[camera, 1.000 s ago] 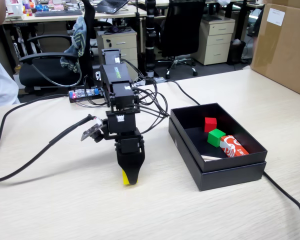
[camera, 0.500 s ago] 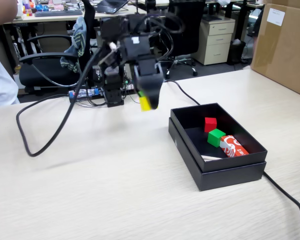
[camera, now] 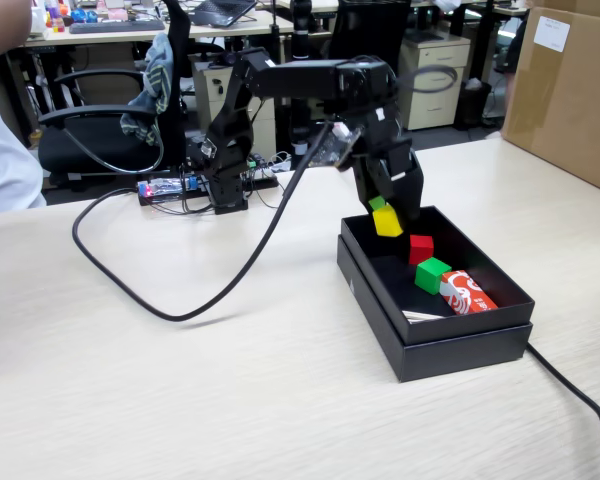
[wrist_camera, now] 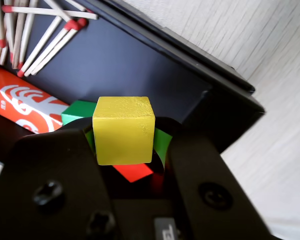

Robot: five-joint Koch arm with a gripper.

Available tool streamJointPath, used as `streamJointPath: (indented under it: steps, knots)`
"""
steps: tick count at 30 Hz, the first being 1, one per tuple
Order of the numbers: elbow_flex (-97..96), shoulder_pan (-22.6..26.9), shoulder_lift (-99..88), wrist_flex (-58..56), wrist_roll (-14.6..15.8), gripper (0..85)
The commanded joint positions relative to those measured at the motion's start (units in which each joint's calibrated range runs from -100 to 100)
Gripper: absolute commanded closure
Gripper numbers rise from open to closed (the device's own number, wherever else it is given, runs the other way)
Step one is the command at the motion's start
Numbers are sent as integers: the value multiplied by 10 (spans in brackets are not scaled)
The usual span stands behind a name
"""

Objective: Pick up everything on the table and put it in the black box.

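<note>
only part of a lettered label can be made out on the gripper. the red matchbox (wrist_camera: 20,102) in the black box (camera: 460,350) bears white swirls and small white characters, and the white label (camera: 551,33) on the cardboard carton (camera: 570,95) is illegible.

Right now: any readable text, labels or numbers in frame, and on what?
Lettered label on the gripper: only partly legible.
Red and white packet in the black box: white swirl graphic and small white characters.
White label on the cardboard box: too small to read.
Yellow cube in the gripper: blank.

Pale wooden table (camera: 180,400), office chair (camera: 90,130), cardboard box (camera: 565,90), desks behind
</note>
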Motion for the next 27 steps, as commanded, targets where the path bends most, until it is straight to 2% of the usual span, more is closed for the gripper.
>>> streamJointPath:
  steps: [1,12,13,14,19,22,23,27]
  knots:
    - [36,-1,6,10,0,846]
    - [33,1,96,10,10,845]
    - [26,1,102,10,10,775]
    - [18,2,106,10,10,746]
    - [8,3,111,10,10,690]
    - [2,3,100,10,8,499]
    - [-1,3,91,10,6,460]
    - [-7,3,24,10,4,439]
